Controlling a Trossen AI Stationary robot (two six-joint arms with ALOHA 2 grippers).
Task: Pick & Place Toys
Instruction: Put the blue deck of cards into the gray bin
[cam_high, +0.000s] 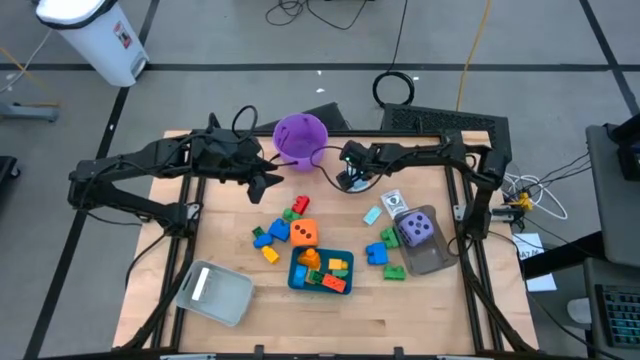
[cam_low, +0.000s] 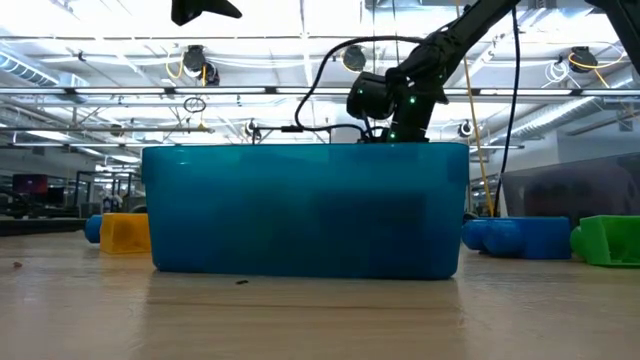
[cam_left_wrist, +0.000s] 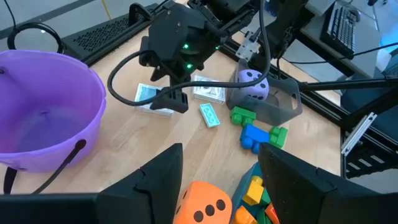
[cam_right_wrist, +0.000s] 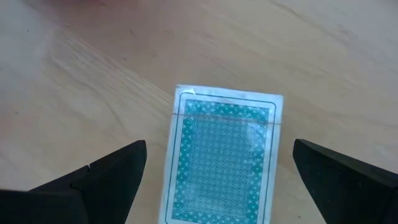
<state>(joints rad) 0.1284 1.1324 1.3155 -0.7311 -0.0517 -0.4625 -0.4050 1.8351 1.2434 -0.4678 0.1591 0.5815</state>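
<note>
My right tool (cam_right_wrist: 219, 171) hangs low over a teal-backed pack of cards lying flat on the bench (cam_right_wrist: 93, 74), its two fingers spread as wide as they go, one on each side of the pack and neither touching it. From above, that tool (cam_high: 350, 181) sits just to the right of the purple bucket (cam_high: 300, 138); the pack itself I cannot make out there.

My left tool (cam_left_wrist: 219, 165) hovers high up, behind and to the left of the orange die (cam_left_wrist: 199, 202), part-way spread and holding nothing. The purple die (cam_high: 417, 228) rests in the grey tray (cam_high: 432, 258). A second pack (cam_high: 394, 201) and a small blue piece (cam_high: 372, 215) lie beside that tray. Loose bricks (cam_high: 270, 235) lie around the orange die, and more sit in the teal tray (cam_high: 293, 277).

My worry is the pack. It lies flat with no edge raised, so I judge the fingertips could close above it and meet on nothing, or skate it across the wood. If I descend too hard, the tips jam into the bench. If I close off-centre, the pack may pivot out or bend rather than lift.

The left arm reaches close in; swinging toward the bucket risks a clash between my arms.
</note>
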